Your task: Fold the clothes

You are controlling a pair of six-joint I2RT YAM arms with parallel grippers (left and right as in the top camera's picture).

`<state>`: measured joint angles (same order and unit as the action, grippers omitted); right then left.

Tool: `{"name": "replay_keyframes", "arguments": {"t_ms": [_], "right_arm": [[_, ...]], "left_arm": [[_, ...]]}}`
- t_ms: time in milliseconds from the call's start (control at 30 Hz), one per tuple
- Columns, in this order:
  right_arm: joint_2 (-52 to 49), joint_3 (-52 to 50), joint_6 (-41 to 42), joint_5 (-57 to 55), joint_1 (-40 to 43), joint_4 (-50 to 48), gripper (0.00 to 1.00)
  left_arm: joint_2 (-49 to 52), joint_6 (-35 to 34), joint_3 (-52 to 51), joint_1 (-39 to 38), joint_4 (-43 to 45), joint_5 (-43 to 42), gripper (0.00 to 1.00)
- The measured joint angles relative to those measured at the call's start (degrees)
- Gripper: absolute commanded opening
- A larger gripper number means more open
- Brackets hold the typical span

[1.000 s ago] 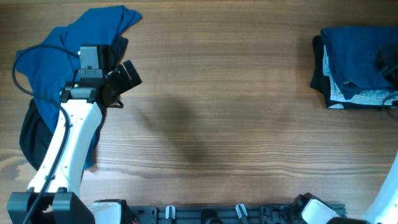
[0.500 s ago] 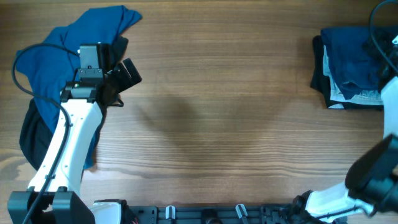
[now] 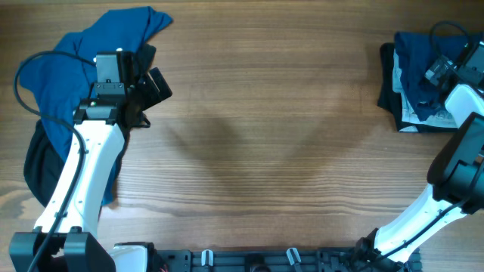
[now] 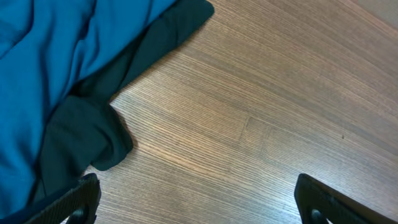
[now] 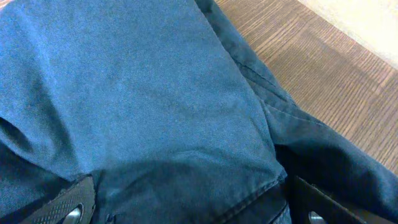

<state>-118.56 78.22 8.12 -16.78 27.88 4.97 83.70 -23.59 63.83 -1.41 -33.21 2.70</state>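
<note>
- Left gripper [image 3: 149, 102] well above the table [image 3: 257, 113], left part, just off the crumpled blue shirt [image 3: 60, 83] on its centre-facing side.
- Fingers [image 4: 78, 200] spread wide, nothing between them, only bare wood below.
- Blue shirt heaped at table's far-left corner, unfolded, draped over a black garment [image 3: 34, 170] that runs down toward table's near-left edge.
- Left wrist view: black fold poking out from under the shirt's edge, lying on the table.
- Right gripper [image 3: 439, 74] over table's far-right corner, directly above the stack of clothes [image 3: 412, 94].
- Its fingers [image 5: 68, 208] spread to full width, clamped on nothing; contact with the cloth: cannot tell.
- Stack: dark navy denim garment [image 5: 143, 99] on top, rumpled, seams showing; light-wash jeans [image 3: 414, 113] peeking out on the side nearer table's front edge; black layer [image 3: 386, 87] sticking out on the side toward table's centre.
- Right arm [image 3: 454, 189] reaching up from table's near-right edge; left arm [image 3: 83, 174] from near-left edge, passing above the black garment.
</note>
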Motion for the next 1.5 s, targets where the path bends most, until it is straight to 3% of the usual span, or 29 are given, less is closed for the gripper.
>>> {"name": "replay_keyframes", "arguments": {"t_ms": [233,533,833,1067,1367,1500], "right_arm": [[7.8,-1.7,0.2,3.4,0.1,2.7,1.00],[45.2,-1.7,0.3,28.5,0.0,12.2,1.00],[67.3,-1.7,0.7,37.3,0.0,20.0,1.00],[71.9,-1.7,0.7,37.8,0.0,28.6,1.00],[69.1,-1.9,0.8,37.8,0.0,51.0,1.00],[66.2,-1.9,0.8,37.8,0.0,56.2,1.00]], "left_arm": [[0.0,0.0,0.0,0.0,0.0,0.0,1.00],[0.0,0.0,0.0,0.0,0.0,0.0,1.00],[0.0,0.0,0.0,0.0,-0.9,0.0,1.00],[0.0,0.0,0.0,0.0,-0.9,0.0,1.00],[0.0,0.0,0.0,0.0,-1.0,0.0,1.00],[0.0,0.0,0.0,0.0,-1.6,0.0,1.00]]}}
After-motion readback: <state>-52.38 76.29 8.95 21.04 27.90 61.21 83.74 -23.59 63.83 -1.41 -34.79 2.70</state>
